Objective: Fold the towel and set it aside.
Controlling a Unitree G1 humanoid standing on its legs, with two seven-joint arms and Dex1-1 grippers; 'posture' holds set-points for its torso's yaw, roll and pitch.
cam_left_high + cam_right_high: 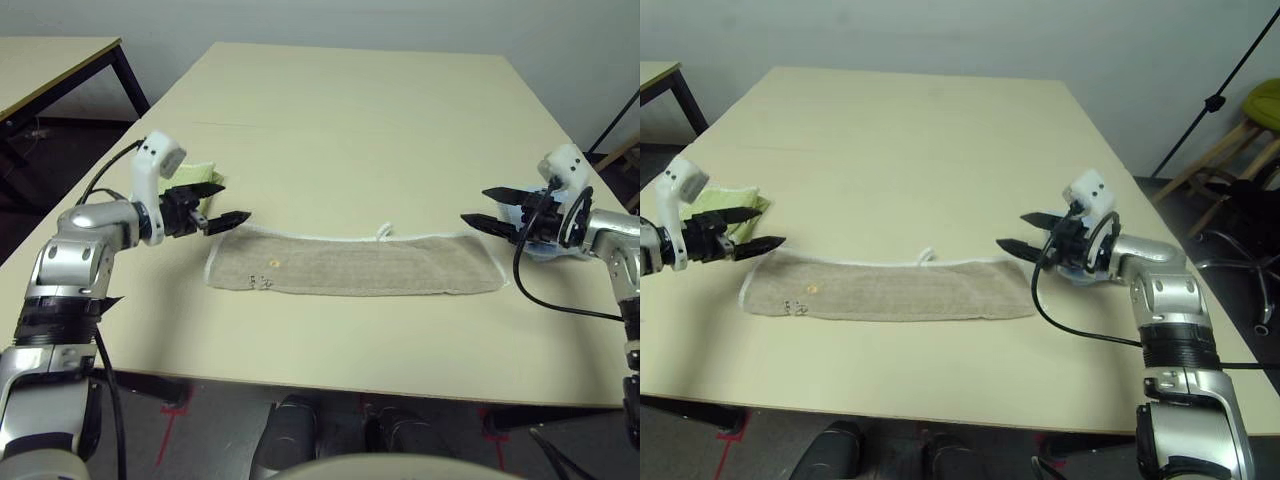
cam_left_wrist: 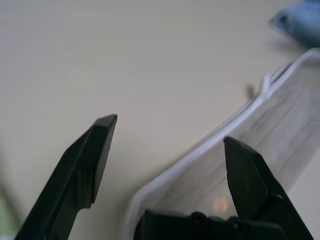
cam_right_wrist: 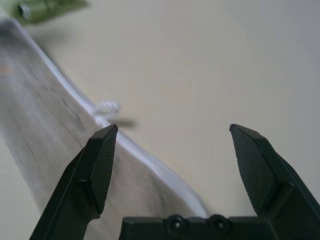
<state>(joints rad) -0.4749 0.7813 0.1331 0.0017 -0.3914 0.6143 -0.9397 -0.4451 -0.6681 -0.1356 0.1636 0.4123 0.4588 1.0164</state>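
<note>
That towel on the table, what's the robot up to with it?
The robot is folding the towel. It lies flat as a long folded strip on the table. The left gripper and right gripper are both open, one at each end of the strip, holding nothing. A small green towel sits behind the left gripper.

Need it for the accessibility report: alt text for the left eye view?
A tan towel, folded into a long strip, lies flat across a beige table. The left gripper and right gripper, both open and empty, hover at its two ends. A green cloth sits behind the left gripper.
</note>
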